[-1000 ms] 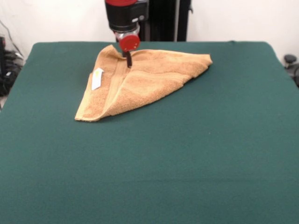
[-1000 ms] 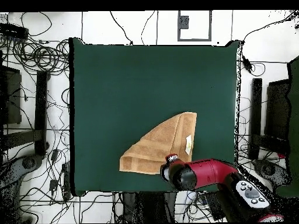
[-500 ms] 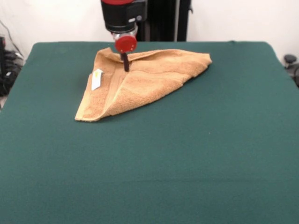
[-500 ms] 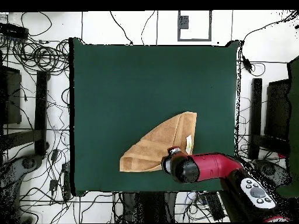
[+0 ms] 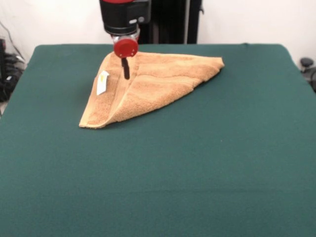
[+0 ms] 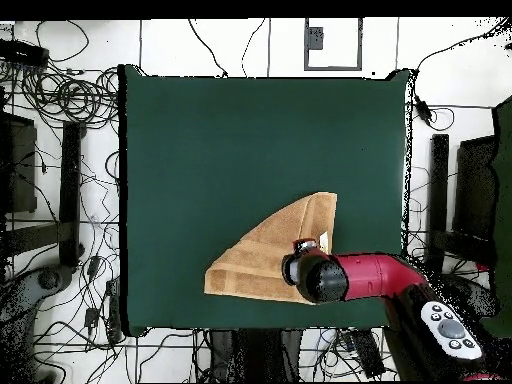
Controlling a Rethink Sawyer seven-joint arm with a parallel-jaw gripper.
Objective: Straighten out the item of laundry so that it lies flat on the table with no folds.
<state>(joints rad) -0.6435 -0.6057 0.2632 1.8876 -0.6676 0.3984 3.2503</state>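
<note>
The tan-orange towel (image 5: 148,86) lies folded into a rough triangle on the far left part of the green table (image 5: 197,163). Its white label (image 5: 102,82) shows near the left edge, and a fold ridge runs from the far corner down to the near left corner. My gripper (image 5: 126,70) hangs from the red and black arm. Its dark tip is down over the towel's far left part, just right of the label. In the overhead view the towel (image 6: 262,252) lies near the table's bottom edge, and the arm's red end (image 6: 315,275) covers its lower right part.
The table (image 6: 250,150) stretches well beyond the towel on all sides except the robot's side. Cables and stands lie on the floor around the table. The black pedestal (image 5: 170,19) stands behind the far edge.
The gripper has moved left and toward the camera in the front view, further in over the towel. The towel's far left corner now lies lower.
</note>
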